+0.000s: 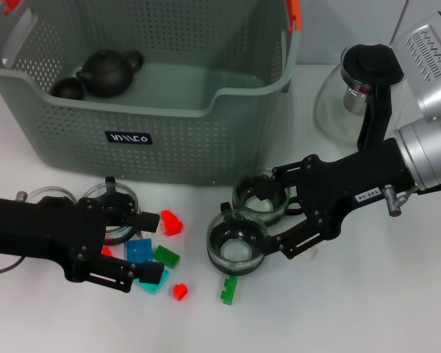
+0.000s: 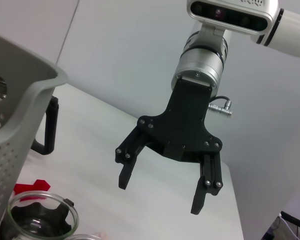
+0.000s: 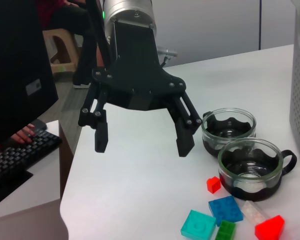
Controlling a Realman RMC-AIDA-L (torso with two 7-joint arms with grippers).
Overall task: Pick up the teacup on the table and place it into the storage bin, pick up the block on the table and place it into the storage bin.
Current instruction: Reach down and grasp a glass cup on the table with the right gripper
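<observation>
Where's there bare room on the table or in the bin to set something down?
Free: the bin floor right of the teapot, and the table below the right gripper. Crowded: cups and blocks in front of the bin, around the left gripper.

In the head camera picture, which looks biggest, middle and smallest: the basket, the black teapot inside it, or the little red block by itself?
1. Basket, biggest by far.
2. Black teapot.
3. Red block, smallest.
</observation>
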